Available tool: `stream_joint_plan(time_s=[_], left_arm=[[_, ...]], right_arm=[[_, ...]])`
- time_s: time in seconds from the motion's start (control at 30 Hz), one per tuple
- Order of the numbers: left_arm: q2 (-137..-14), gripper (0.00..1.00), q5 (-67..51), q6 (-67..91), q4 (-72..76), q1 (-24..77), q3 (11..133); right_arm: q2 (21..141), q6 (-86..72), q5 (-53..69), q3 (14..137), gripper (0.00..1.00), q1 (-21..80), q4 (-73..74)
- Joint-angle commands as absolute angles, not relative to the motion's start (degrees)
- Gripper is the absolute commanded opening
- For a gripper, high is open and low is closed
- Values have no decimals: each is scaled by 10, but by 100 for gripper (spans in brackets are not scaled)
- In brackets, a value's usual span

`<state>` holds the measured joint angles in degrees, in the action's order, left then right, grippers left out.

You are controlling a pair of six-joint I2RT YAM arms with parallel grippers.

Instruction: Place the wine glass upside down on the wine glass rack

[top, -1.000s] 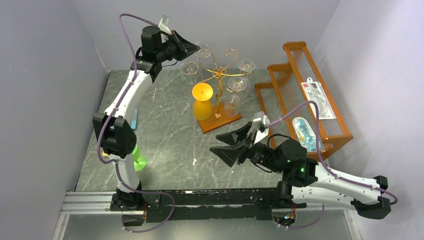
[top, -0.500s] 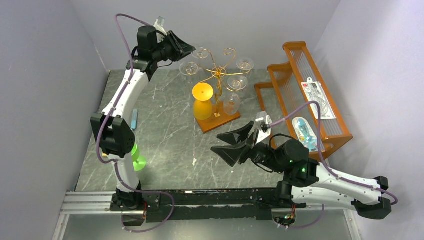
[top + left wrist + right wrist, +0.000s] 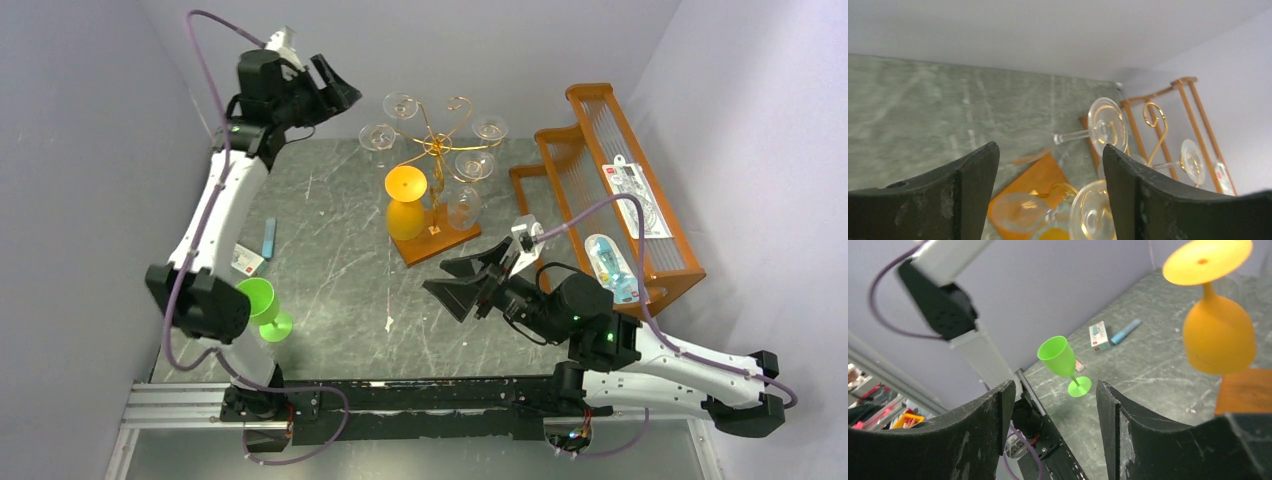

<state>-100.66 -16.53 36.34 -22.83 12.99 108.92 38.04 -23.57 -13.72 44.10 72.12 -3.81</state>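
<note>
Green is the colour of the one wine glass (image 3: pixel 262 308) not on the rack. It stands upright on the grey marbled desk (image 3: pixel 340 250), foot down and mouth up, so its long axis is vertical. It sits at the near-left, just beside the lower part of the left arm. From the wine glass rack (image 3: pixel 437 150) it lies at about 7 o'clock in the overhead view, well apart.

The left gripper (image 3: pixel 340 88) hangs high at the far-left, jaws spread wide with nothing between them. The glass is at roughly 6 to 7 o'clock from it and far below. The right gripper (image 3: pixel 438 277) is also spread and empty, with the glass at about 9 o'clock from it. Its wrist camera looks straight at the glass (image 3: pixel 1064 362) between the fingers, so this arm seems better lined up, though the glass is on the left arm's side.

The glass looks like opaque bright plastic, with a tapered bowl, a short stem and a round foot. It is probably light and easy to tip.

The rack's gold wire scrolls carry several clear glasses (image 3: pixel 402 103) and an orange glass (image 3: pixel 405 205), foot up. One curl (image 3: pixel 1154 112) looks free. The green glass will have to be inverted before it can hang.
</note>
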Motion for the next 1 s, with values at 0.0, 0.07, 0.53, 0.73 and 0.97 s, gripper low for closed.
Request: stream_joint_plan(time_s=[0.0, 0.07, 0.53, 0.73, 0.97], left_arm=[[-908, 82, -32, 236, -302, 108, 1045], [-867, 85, -3, 199, -327, 106, 1009], [-564, 81, 89, 197, -501, 105, 703], [-500, 75, 161, 248, -522, 105, 598], [-495, 49, 142, 297, -546, 105, 546]], right_arm=[[392, -287, -223, 474, 65, 723, 40], [396, -299, -236, 476, 68, 722, 48], [502, -299, -213, 523, 70, 722, 84], [517, -309, -196, 500, 69, 721, 49], [528, -331, -194, 492, 66, 721, 46]])
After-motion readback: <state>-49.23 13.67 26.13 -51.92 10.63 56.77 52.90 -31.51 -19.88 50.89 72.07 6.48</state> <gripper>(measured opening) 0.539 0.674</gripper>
